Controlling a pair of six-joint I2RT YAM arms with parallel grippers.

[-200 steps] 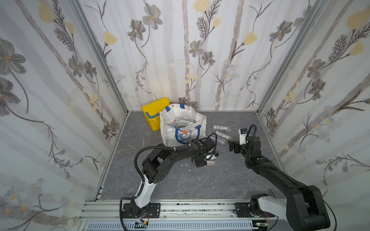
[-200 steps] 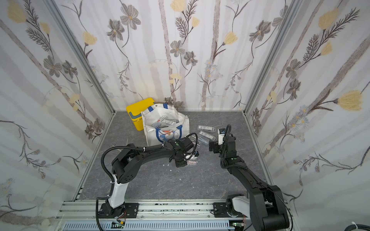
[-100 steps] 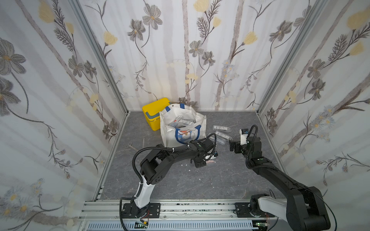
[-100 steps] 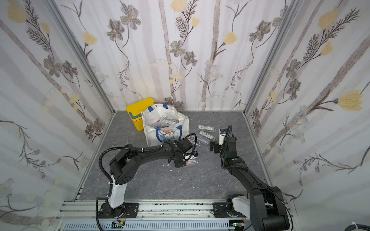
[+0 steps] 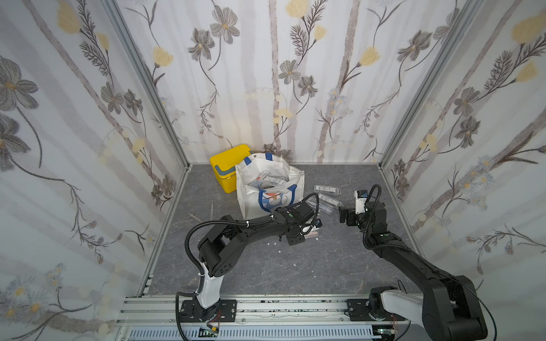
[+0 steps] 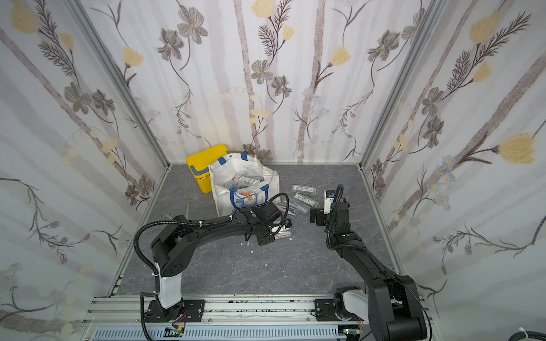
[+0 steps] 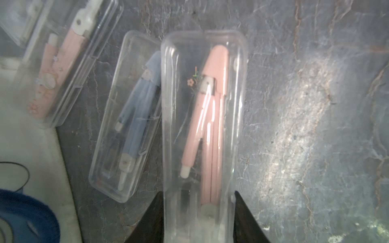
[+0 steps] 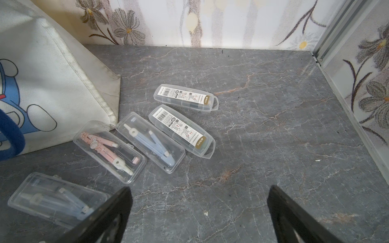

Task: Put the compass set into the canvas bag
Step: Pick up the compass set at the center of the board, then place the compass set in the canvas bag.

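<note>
Though walled on three sides by pale panels (image 5: pixel 266 88) papered with grey and yellow flowers, leaves enough open grey marble-veined counter (image 5: pixel 325 265) for a lift, with little slack toward the back corner. Crowded there: white boxy canvas bag (image 5: pixel 248 203) with blue handles and a cartoon cat pocket, mouth slumped and already holding several clear cases, just beside a yellow plastic box (image 5: pixel 229 156). Could snag on a blue handle or the sagging rim on the way in, and could tip the soft bag. Clamped by the left pincer (image 7: pixel 197 193) across one short end: the compass set (image 7: pixel 204 117), a clear hard case with a pink compass inside, low by the bag's front; cannot tell whether lifted clear of the counter. Likely to swing or slide out, gripped so far from the middle on slick plastic. Overlaps the edge of a neighbouring clear case with a blue compass (image 7: pixel 126 117), so might drag that along. Spread wide and holding nothing, right pincer (image 8: pixel 200 189) over bare counter near two label-up cases (image 8: pixel 181 132). Scattered about: small white scraps (image 5: pixel 279 251).
</note>
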